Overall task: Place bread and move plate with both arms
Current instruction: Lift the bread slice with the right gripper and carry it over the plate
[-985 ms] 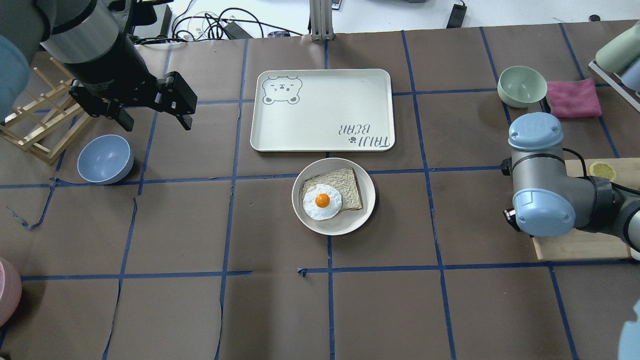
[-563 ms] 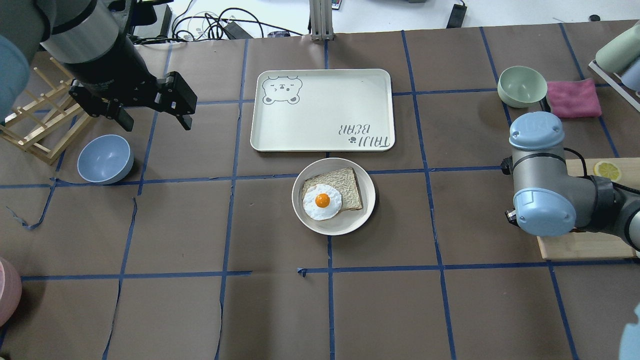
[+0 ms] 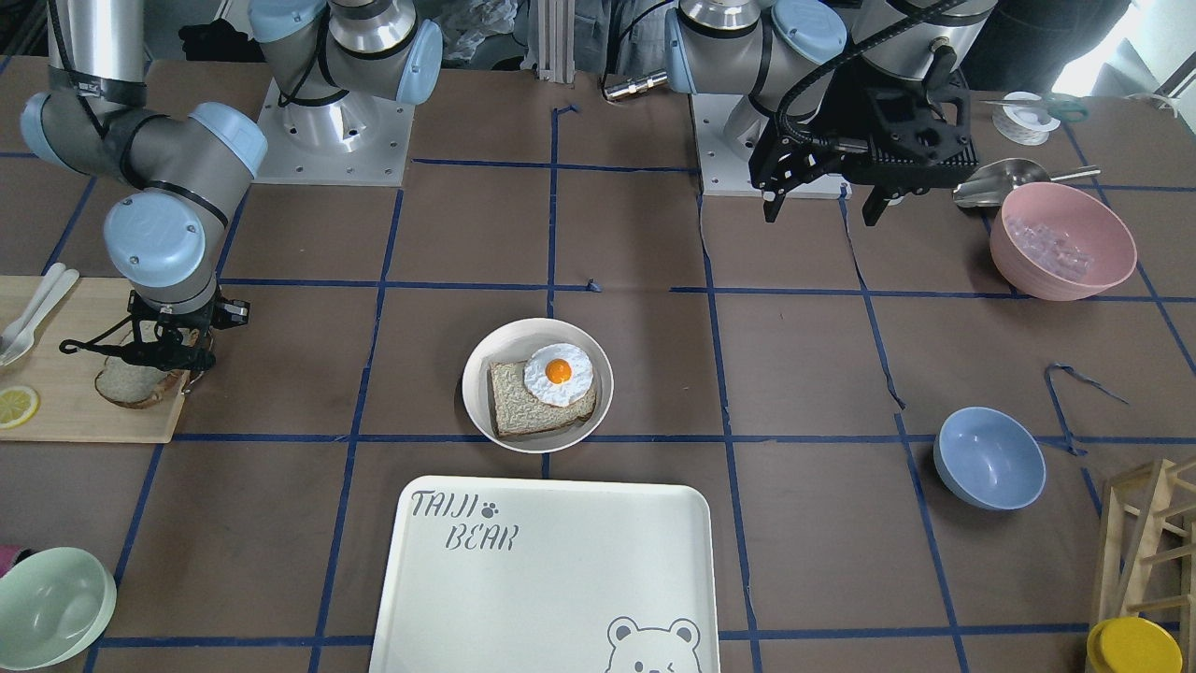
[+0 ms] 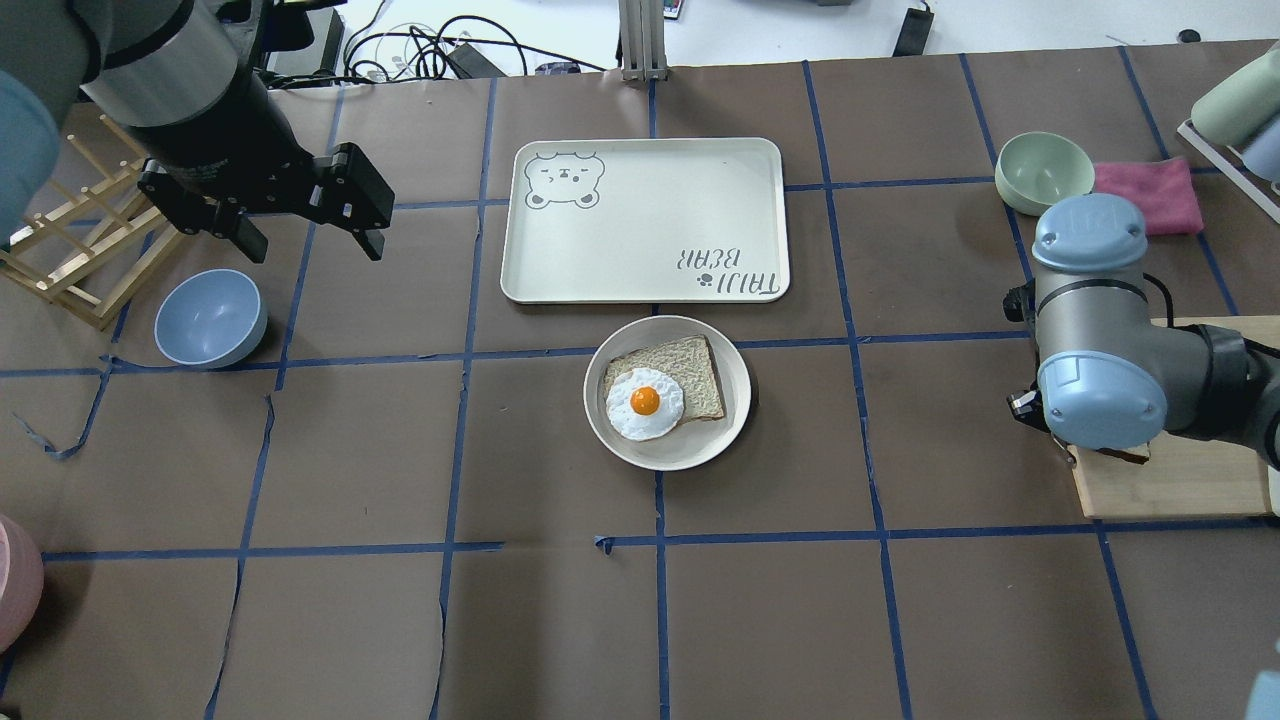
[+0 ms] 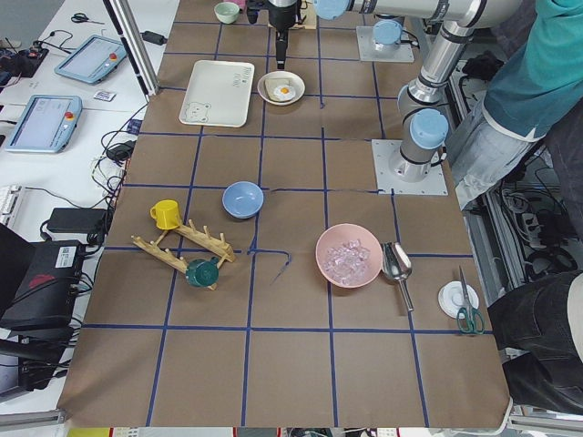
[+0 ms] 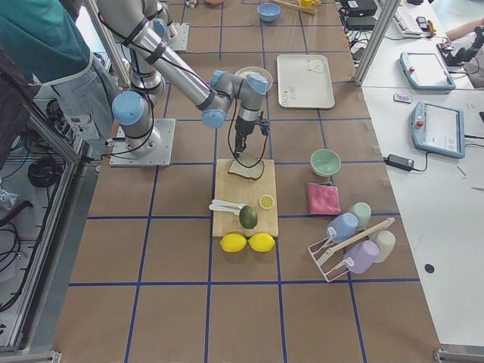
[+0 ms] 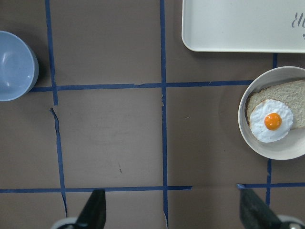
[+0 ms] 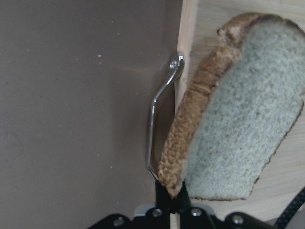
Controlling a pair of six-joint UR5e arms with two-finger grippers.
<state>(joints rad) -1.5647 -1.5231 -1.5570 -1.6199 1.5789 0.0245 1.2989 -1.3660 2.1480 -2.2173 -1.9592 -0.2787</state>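
Note:
The bread (image 8: 238,133), a pale slice with a dark brown crust, lies on the wooden cutting board (image 3: 65,421) at the table's right end. My right gripper (image 8: 172,190) is shut on its crust edge. It also shows in the front view (image 3: 157,360), over the bread (image 3: 131,383). In the overhead view the right arm hides the gripper. The plate (image 4: 735,385) sits mid-table and holds another slice with a fried egg (image 4: 645,402). My left gripper (image 4: 305,235) is open and empty, high over the table's left side.
The white tray (image 4: 645,220) lies just beyond the plate. A blue bowl (image 4: 210,318) and a wooden rack (image 4: 70,250) are at the left. A green bowl (image 4: 1043,172) and a pink cloth (image 4: 1145,195) are at the far right. The board has a metal handle (image 8: 159,124).
The right arm has shifted a little to the right over the cutting board and now hides the lemon slice in the overhead view. The left arm has not moved.

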